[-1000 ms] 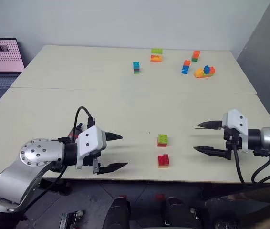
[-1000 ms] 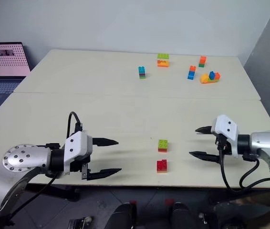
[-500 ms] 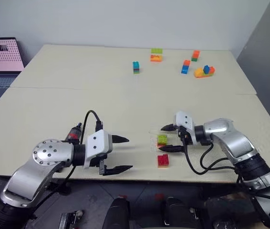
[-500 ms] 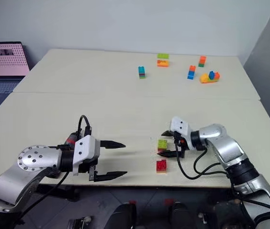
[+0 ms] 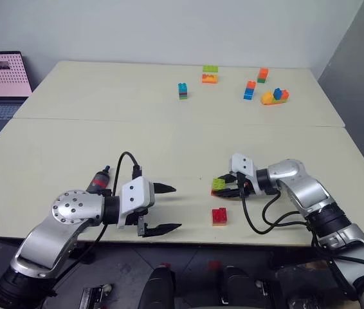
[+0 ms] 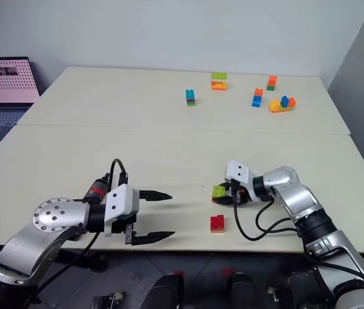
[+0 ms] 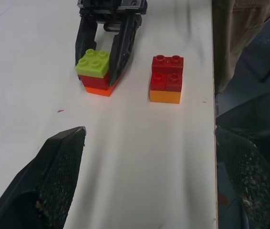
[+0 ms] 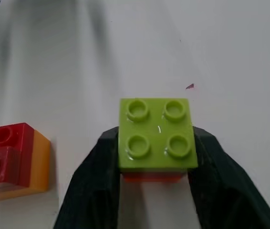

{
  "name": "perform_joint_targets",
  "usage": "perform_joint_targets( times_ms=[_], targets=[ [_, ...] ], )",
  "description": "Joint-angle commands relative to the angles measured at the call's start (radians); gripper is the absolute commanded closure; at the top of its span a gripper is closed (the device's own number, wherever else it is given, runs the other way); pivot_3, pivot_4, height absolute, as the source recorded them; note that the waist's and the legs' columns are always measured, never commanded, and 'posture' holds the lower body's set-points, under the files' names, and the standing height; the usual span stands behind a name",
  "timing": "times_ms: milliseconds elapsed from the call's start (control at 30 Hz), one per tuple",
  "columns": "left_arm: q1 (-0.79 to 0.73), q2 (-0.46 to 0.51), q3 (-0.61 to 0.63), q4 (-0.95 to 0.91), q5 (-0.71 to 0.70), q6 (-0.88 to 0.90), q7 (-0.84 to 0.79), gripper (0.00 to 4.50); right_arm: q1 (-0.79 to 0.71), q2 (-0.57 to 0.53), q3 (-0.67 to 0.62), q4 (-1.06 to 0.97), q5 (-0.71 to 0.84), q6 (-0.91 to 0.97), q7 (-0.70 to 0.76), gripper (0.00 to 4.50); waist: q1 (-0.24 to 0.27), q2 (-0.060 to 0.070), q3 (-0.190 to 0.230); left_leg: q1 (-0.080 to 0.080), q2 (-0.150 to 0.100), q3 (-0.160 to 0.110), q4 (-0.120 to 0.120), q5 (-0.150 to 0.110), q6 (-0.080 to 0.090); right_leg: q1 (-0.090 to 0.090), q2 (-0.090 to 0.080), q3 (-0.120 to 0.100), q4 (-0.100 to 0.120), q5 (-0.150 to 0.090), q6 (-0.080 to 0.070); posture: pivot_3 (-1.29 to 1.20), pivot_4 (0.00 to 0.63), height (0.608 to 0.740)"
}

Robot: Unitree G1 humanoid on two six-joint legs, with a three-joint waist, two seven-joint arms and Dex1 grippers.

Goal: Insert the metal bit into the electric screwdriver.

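On the table (image 5: 105, 96), dial centred on its middle, twelve away from the robot:

- Ten o'clock, off the edge: laptop (image 5: 0, 80), screen lit.
- Eight o'clock: screwdriver (image 5: 100, 179), black with a red band, just behind the left wrist, partly hidden by the arm. Whether it lies flat or leans, cannot tell.
- Seven o'clock: left gripper (image 5: 177, 207), jaws wide, nothing between them, pointing toward the blocks.
- Five o'clock: green block (image 5: 218, 183), topping a small red-and-orange stack, clasped by the right gripper (image 5: 226, 187); one finger presses each side and the jaws are narrowed onto it.
- Between five and six o'clock: red block (image 5: 220, 216) on an orange base, near the stack but apart from it.
- One o'clock: far blocks (image 5: 275, 96), several small coloured stacks, well apart from both arms.
- Bit: too thin to make out.

Step in hand, as judged: the right gripper grips a block stack, not a task item, so neither the screwdriver nor the bit is in hand yet. To do it well, keep the fingers square on the flat sides, lift straight so the layers stay together, and set it down away from the red block. The left jaws are already wide enough to take the screwdriver.

Containers: none to list.
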Motion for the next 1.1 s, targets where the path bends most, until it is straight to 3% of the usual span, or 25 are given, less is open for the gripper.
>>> perform_joint_targets(
  times_ms=[33,133,300,400,567,800,933,967,1100],
  targets=[
    [-0.024,-0.039,0.008,0.001,-0.022,-0.023,0.014,0.0,0.007,-0.017,-0.078,-0.072,0.027,0.004,-0.022,2.98,0.0,0.0,0.0,0.0,0.0,0.0,0.0,0.0,0.0,0.0,0.0,0.0,0.0,0.0,0.0,0.0,0.15,0.74],
    [-0.04,-0.078,0.007,0.006,-0.036,-0.015,0.029,0.0,0.04,-0.031,-0.173,-0.109,0.043,0.029,-0.104,2.98,0.0,0.0,0.0,0.0,0.0,0.0,0.0,0.0,0.0,0.0,0.0,0.0,0.0,0.001,0.002,0.0,0.15,0.74],
    [-0.119,-0.163,-0.019,0.014,-0.068,0.04,0.071,0.0,0.155,-0.071,-0.427,-0.147,0.041,0.098,-0.361,2.98,0.016,0.0,0.0,-0.001,-0.001,0.001,0.001,0.0,0.0,0.0,0.0,0.001,-0.001,0.003,0.004,0.0,0.15,0.74],
    [-0.168,-0.202,-0.039,0.029,-0.069,0.057,0.086,0.0,0.194,-0.07,-0.513,-0.141,0.029,0.121,-0.482,2.98,0.012,0.0,0.0,0.0,-0.001,0.001,0.002,0.0,0.0,0.001,0.0,0.003,-0.001,0.003,0.005,0.0,0.15,0.74],
    [-0.258,-0.261,-0.103,0.068,-0.046,0.05,0.079,0.0,0.189,-0.027,-0.666,0.002,-0.033,0.139,-0.825,2.98,0.0,0.0,0.0,0.002,-0.001,0.003,0.001,0.0,0.0,0.001,0.001,0.006,0.0,0.003,0.005,0.0,0.15,0.74],
    [-0.31,-0.287,-0.16,0.102,-0.018,0.023,0.062,0.0,0.074,0.029,-0.751,0.251,0.009,0.151,-0.988,2.98,-0.025,0.0,0.0,0.004,-0.001,0.008,0.001,0.0,0.0,0.001,0.002,0.012,0.001,0.004,0.007,0.0,0.15,0.74],
    [-0.322,-0.298,-0.169,0.108,-0.011,0.02,0.06,0.0,0.03,0.039,-0.776,0.341,0.038,0.147,-1.01,2.98,-0.024,0.0,0.0,0.005,-0.001,0.01,0.001,0.0,0.0,0.002,0.002,0.014,0.001,0.005,0.008,0.0,0.15,0.74],
    [-0.323,-0.298,-0.17,0.109,-0.008,0.018,0.059,0.0,0.03,0.04,-0.779,0.335,0.044,0.145,-1.011,2.27,-0.024,0.0,0.0,0.005,-0.001,0.01,0.001,0.0,0.0,0.002,0.002,0.014,0.0,0.006,0.009,0.0,0.15,0.74],
    [-0.315,-0.29,-0.162,0.107,-0.006,0.019,0.057,0.0,0.05,0.039,-0.814,0.273,0.084,0.157,-1.023,1.32,-0.023,0.0,0.0,0.005,-0.001,0.011,0.001,0.0,0.0,0.001,0.002,0.014,0.0,0.006,0.009,0.0,0.15,0.74]
  ],
)
